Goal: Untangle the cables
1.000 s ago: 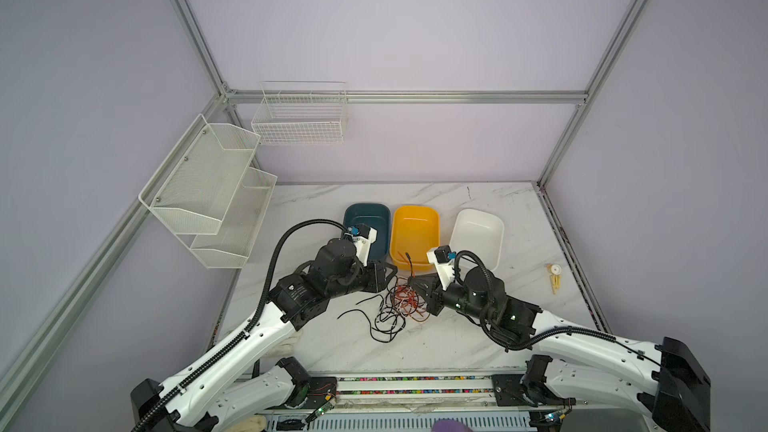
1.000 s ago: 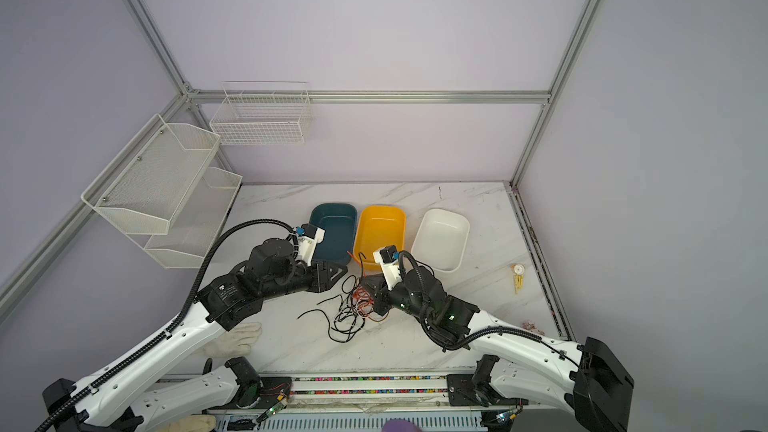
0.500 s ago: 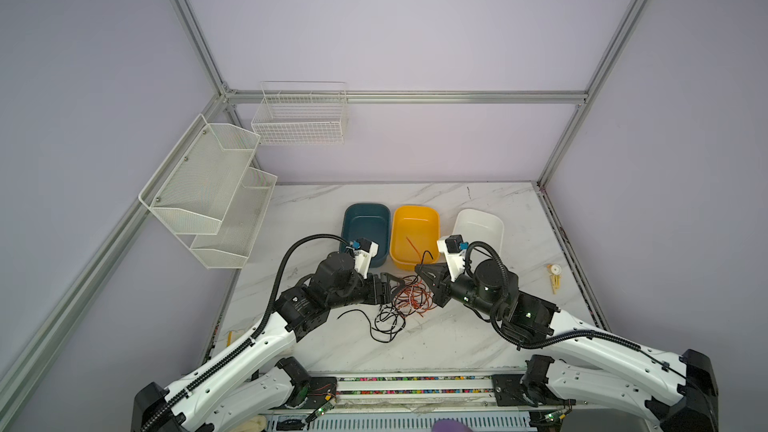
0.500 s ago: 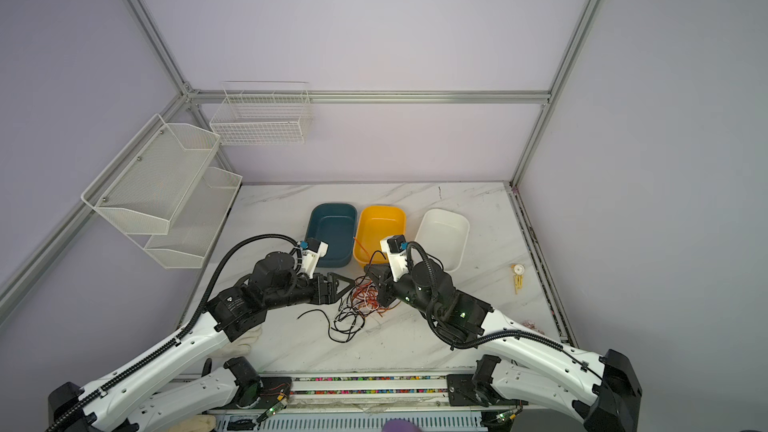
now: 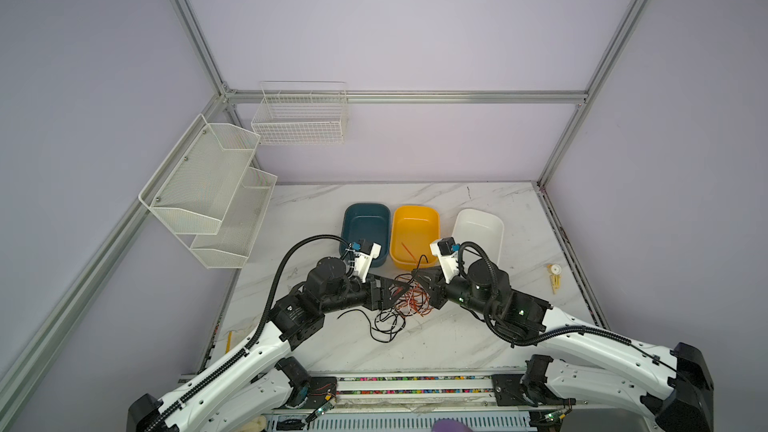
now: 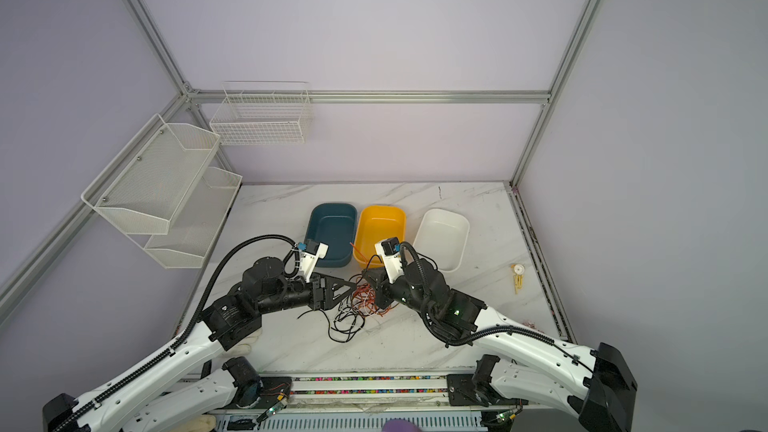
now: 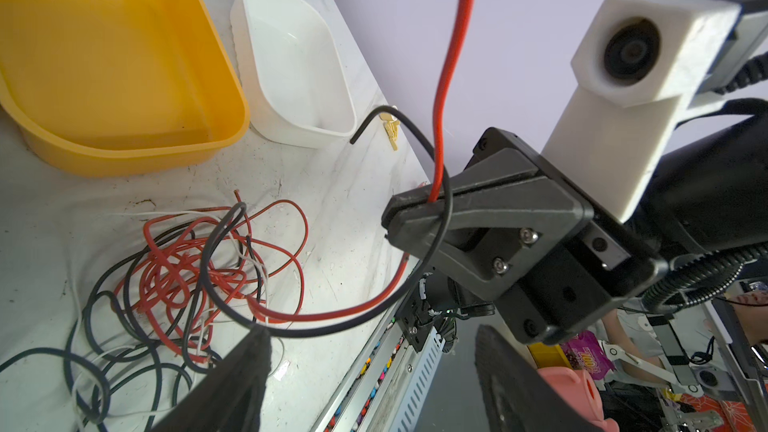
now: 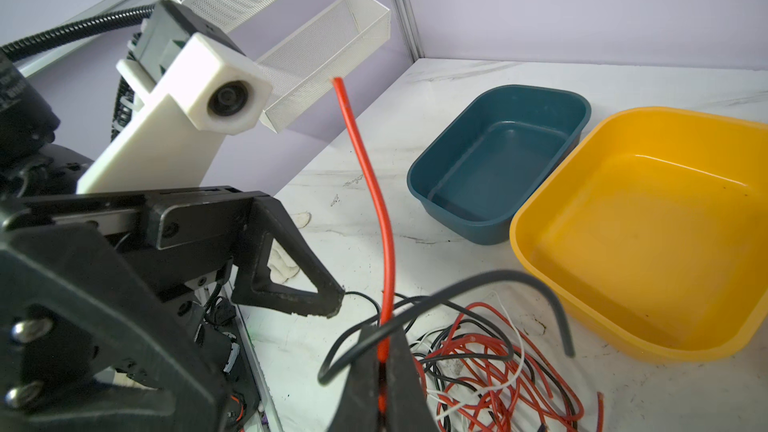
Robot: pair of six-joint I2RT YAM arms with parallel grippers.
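The cables (image 5: 399, 311) (image 6: 353, 309) lie as a tangle of thin red, black and white wires on the marble table, in front of the bins. My right gripper (image 5: 419, 279) (image 8: 382, 371) is shut on a red cable (image 8: 376, 201) (image 7: 446, 76), whose free end sticks up past the jaws. A black cable (image 7: 415, 317) (image 8: 457, 288) loops round that gripper. My left gripper (image 5: 401, 295) (image 7: 374, 367) faces it from the left, open and holding nothing, well above the tangle (image 7: 187, 268).
Behind the tangle stand a teal bin (image 5: 365, 228), a yellow bin (image 5: 415, 230) and a white bin (image 5: 478, 230), all empty. White mesh shelves (image 5: 208, 193) and a wire basket (image 5: 299, 118) hang on the walls. A small yellow piece (image 5: 555, 278) lies at the right.
My left gripper has opened wide and sunk a little toward the table. My right gripper has drawn up and back toward the bins with the red cable still in it.
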